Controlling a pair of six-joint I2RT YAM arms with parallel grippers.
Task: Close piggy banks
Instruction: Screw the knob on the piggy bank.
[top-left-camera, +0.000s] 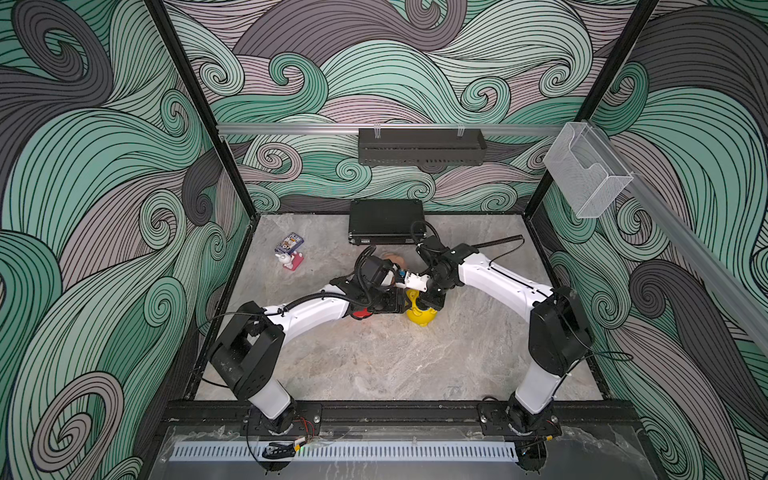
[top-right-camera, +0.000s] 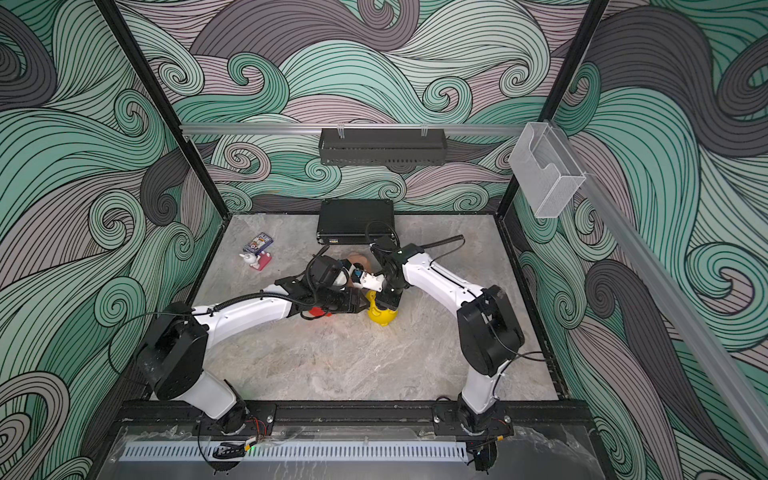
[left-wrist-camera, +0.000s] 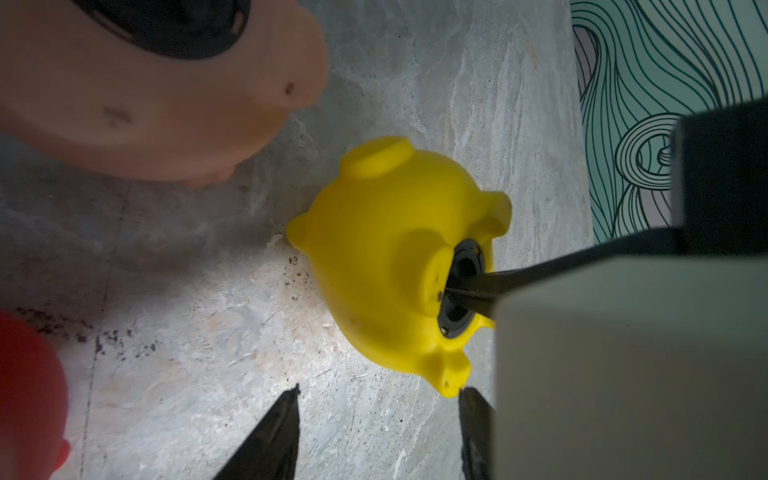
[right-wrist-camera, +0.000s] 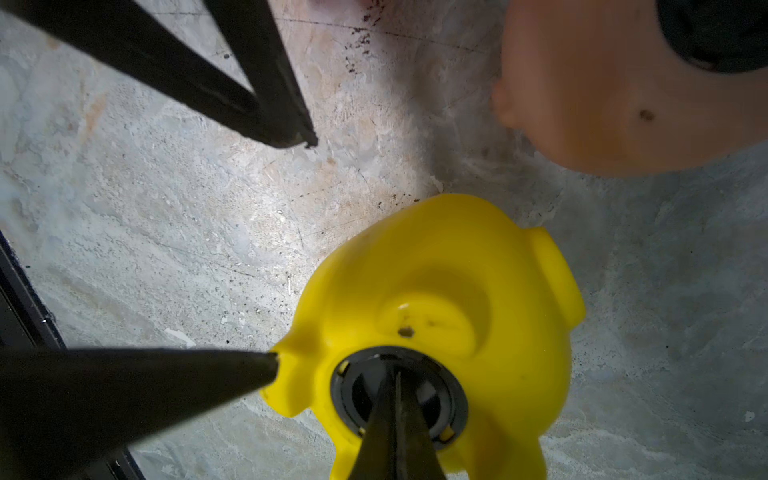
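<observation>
In both top views the arms meet mid-table. The yellow piggy bank (top-left-camera: 423, 316) lies on the marble table (top-left-camera: 374, 365), at about 3 o'clock from the left arm (top-left-camera: 316, 309)'s tip. It sits at 6 o'clock from the wrist of the right arm (top-left-camera: 498, 282), and its long axis seems to run roughly 12 to 6. The red piggy bank (top-left-camera: 360, 312) peeks out under the left arm, at 9 o'clock of the yellow one. The peach-pink piggy bank (top-left-camera: 398, 261) sits at 11 o'clock, half hidden.

Over to the left wrist view: the left gripper (left-wrist-camera: 380, 395) has its fingers apart with nothing between them. The yellow pig is just ahead of the gap, one foot beside a tip. Its belly hole, filled by a black plug (left-wrist-camera: 461, 286), faces away towards the right gripper (left-wrist-camera: 451, 293).

Now the right wrist view: the right gripper's fingers are pressed together, tips planted in the plug's centre. Whether they nip a rib there cannot be told. One left fingertip (right-wrist-camera: 266, 365) looks to touch a yellow foot, while the other stands well apart.

So the plug lies dead ahead of the right gripper, along its own line, and that arm is the nearer. The next push or twist likely goes straight in, and the pig may need bracing from the left.
</observation>
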